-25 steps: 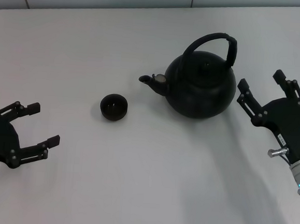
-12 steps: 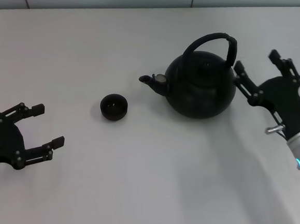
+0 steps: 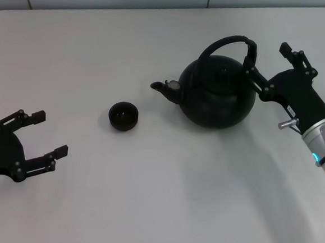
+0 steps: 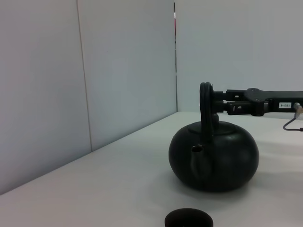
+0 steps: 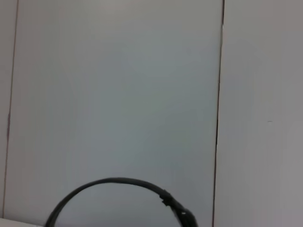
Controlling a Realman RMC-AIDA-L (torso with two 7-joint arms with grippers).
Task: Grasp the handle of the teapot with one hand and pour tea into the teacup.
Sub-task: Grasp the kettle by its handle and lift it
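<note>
Teapot (image 3: 217,94) sat upright on the white table (image 3: 145,199), toward the far right of the scene, its stubby spout (image 3: 164,88) pointing left at the teacup (image 3: 123,116). The teacup stood alone a short way left of the spout and slightly nearer, apart from the pot. Over the pot rose the handle (image 3: 228,43), a black hoop whose thicker wrapped section came down on the right side.

At that right side was the right gripper (image 3: 273,60), spread open, with one finger reaching close against the wrapped part of the handle and the other finger farther right and farther back. Whether the closer finger actually touched the handle could not be told from the head view; the handle did not sit between the two fingers. From the left wrist view, the right arm's fingers (image 4: 236,105) lay level, right behind the top of the hoop.

Only the upper arc of the handle (image 5: 113,184) showed in the right wrist view, against a pale wall.

Low at the near left of the table, well apart from the cup and pot, hung the left gripper (image 3: 32,139), its fingers open and holding nothing.
</note>
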